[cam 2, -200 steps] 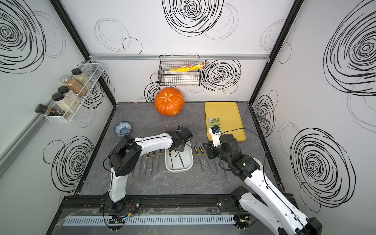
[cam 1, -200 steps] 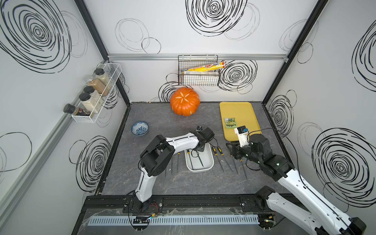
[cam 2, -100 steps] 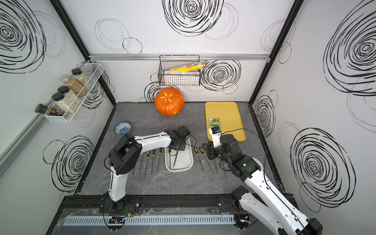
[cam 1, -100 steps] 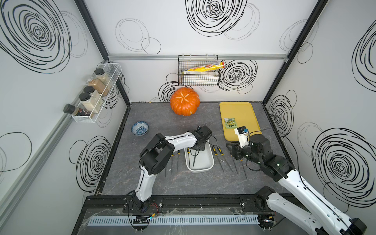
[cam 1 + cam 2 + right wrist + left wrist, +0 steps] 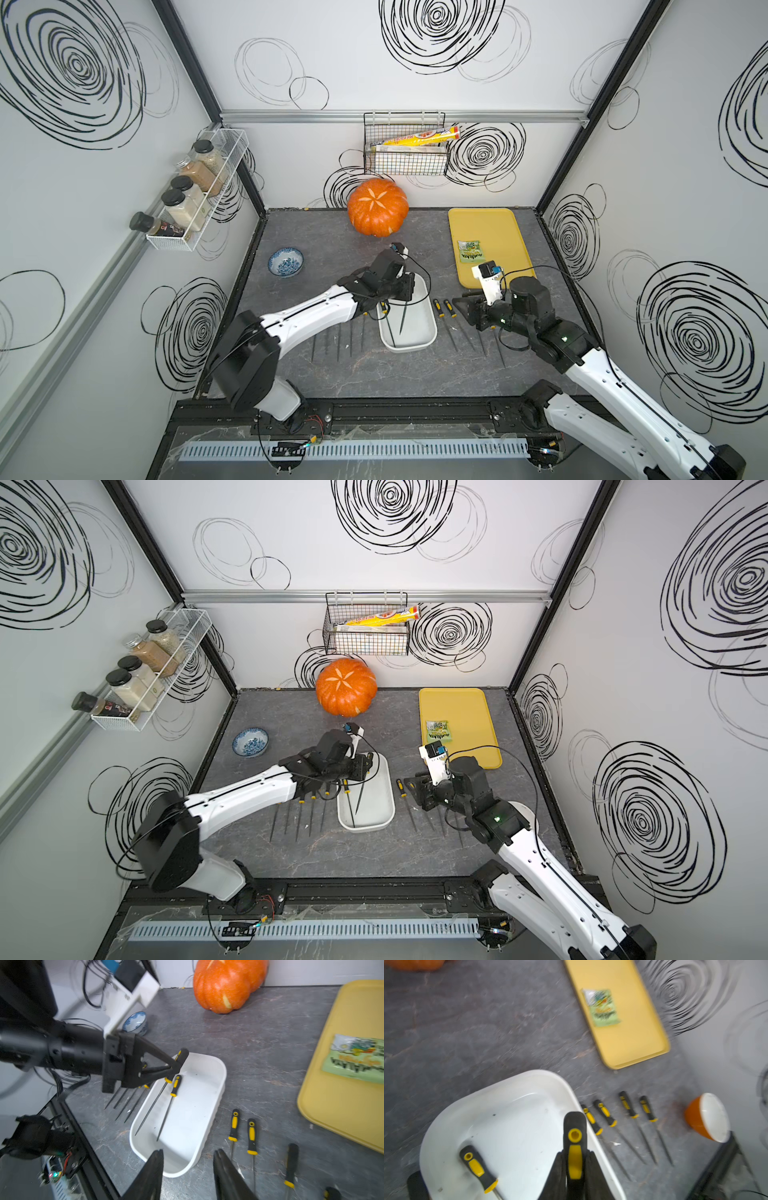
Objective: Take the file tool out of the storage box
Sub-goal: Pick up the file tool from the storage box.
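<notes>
- Top views: the left hand (image 5: 405,291) is clamped on a file (image 5: 402,318) by its handle, tip angled down over the storage box (image 5: 432,328). I'd call this the lift-out step. Next it needs to clear the wall and land on the counter (image 5: 374,374).
- Left wrist: a second file (image 5: 478,1168) lies in the box.
- Right wrist: the right hand (image 5: 188,1159) is apart and empty, just right of the box.
- A second ago the left hand was spread, file down.

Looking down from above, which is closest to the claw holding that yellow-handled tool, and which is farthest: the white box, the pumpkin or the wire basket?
In a top view, from the left gripper, which grips a file:
1. Box: directly beneath it.
2. Pumpkin: well behind it.
3. Wire basket: hung higher up, beyond the pumpkin.
</notes>
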You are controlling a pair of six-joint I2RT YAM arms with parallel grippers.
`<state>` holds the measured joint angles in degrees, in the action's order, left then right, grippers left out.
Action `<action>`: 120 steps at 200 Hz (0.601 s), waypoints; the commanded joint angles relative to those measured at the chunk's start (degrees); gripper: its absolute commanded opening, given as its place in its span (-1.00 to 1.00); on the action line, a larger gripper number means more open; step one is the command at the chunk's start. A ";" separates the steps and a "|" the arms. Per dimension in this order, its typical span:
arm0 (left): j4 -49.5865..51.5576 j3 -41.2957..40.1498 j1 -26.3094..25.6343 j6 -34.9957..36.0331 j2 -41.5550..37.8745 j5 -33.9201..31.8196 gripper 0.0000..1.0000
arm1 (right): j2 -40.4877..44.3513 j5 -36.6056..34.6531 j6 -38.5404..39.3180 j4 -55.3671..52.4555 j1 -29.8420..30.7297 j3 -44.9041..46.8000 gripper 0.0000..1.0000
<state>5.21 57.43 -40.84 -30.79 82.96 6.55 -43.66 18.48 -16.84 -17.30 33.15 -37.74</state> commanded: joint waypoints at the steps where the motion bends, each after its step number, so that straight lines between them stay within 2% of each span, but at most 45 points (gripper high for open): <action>1: -13.87 -6.36 0.85 0.53 -6.14 9.40 -1.00 | -0.32 16.81 -4.01 12.49 0.25 3.52 -0.01; 23: -18.63 -10.91 1.41 0.27 -12.62 12.39 -1.00 | -2.18 24.46 -8.64 22.64 0.30 6.93 0.02; 64: -22.22 -15.79 1.19 0.69 -18.06 14.96 -1.00 | -8.25 26.40 -14.23 35.51 4.06 9.30 0.04; 86: -23.77 -17.05 1.06 0.37 -19.21 16.54 -1.00 | -14.81 21.75 -12.02 35.28 8.17 6.39 0.03; 120: -23.80 -17.53 0.92 0.30 -19.45 16.53 -1.00 | -22.23 24.69 -12.47 39.02 9.27 3.73 -0.03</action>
<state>-14.31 40.40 -39.97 -30.85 64.27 21.71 -63.24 41.67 -28.82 16.29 41.69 -31.48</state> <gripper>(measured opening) 0.180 0.488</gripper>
